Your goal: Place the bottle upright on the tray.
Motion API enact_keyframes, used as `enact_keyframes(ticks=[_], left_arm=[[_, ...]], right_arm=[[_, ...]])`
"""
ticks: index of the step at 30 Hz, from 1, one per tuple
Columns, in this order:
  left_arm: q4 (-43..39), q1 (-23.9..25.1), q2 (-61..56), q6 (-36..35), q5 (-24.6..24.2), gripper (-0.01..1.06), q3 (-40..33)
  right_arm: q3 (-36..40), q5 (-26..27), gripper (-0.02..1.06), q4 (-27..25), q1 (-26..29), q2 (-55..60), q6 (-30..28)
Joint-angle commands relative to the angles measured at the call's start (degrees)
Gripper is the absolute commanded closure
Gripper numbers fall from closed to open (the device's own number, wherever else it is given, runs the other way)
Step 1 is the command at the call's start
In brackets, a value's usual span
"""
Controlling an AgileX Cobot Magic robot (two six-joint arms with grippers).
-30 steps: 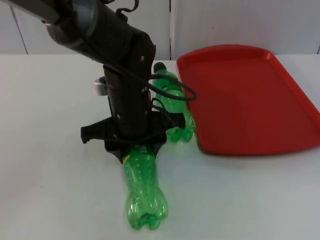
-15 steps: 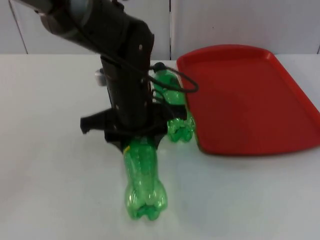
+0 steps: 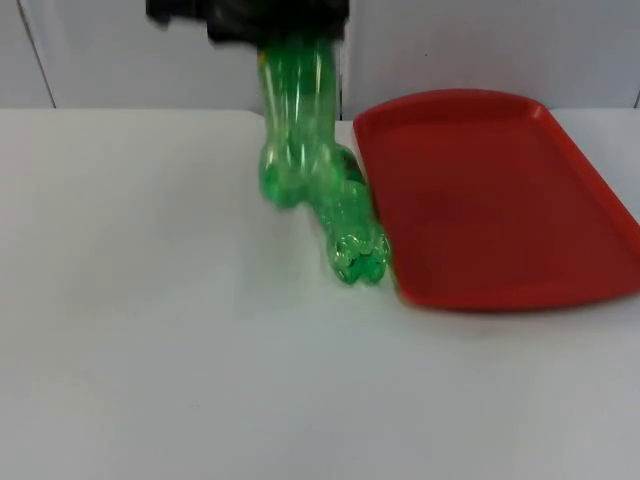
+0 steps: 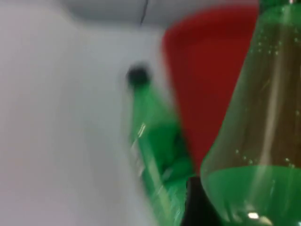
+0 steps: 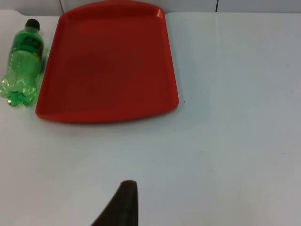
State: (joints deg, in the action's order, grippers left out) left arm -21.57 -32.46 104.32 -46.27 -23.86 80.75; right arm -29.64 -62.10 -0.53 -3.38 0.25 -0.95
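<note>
On the worktop (image 3: pixel 150 350) nearest the camera nothing is in play; a little further in, a second bottle (image 3: pixel 355 235) lies flat on its side, just beside the tray's (image 3: pixel 500 200) left edge, cap pointing away. Above and behind it hangs the carried bottle (image 3: pixel 295 125), base down and clear of the worktop, roughly upright with a slight tilt. The left pincer (image 3: pixel 270 15) grips it at the upper end, closed around the neck region at the far edge of the top view; in the left wrist view the bottle fills the right side, beside the pincer. The step in hand looks like the lift-and-carry. The next move calls for a sideways shift to the right over the tray, then a level lowering onto its base before release. The right arm waits; its pincer (image 5: pixel 123 202) hovers over bare worktop, and whether it is wide or narrow I cannot tell.
</note>
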Motion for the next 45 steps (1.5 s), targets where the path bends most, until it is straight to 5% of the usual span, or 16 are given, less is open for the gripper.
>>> enact_keyframes(ticks=[1,6,16,29,37,41,45], left_arm=[[-3.5,0.0,-3.3,0.0,5.5,1.05,0.2],[-12.8,0.0,-7.4,0.0,18.6,1.05,0.2],[-30.7,0.0,-7.6,0.0,31.3,1.05,0.2],[-26.3,0.0,-5.1,0.0,35.3,1.05,1.4],[-6.3,0.0,-0.3,0.0,35.6,1.05,3.2],[-4.8,0.0,2.7,0.6,43.2,1.05,3.5],[-5.4,-0.3,5.5,11.1,52.0,1.05,3.6]], right_arm=[[0.1,0.3,0.0,-0.2,0.4,-0.2,0.0],[0.1,0.3,0.0,-0.2,0.4,-0.2,0.0],[0.1,0.3,0.0,-0.2,0.4,-0.2,0.0],[0.1,0.3,0.0,-0.2,0.4,-0.2,0.0],[0.1,0.4,0.0,-0.2,0.4,-0.2,0.0],[0.1,0.4,0.0,-0.2,0.4,-0.2,0.0],[0.1,0.4,0.0,-0.2,0.4,-0.2,0.0]])
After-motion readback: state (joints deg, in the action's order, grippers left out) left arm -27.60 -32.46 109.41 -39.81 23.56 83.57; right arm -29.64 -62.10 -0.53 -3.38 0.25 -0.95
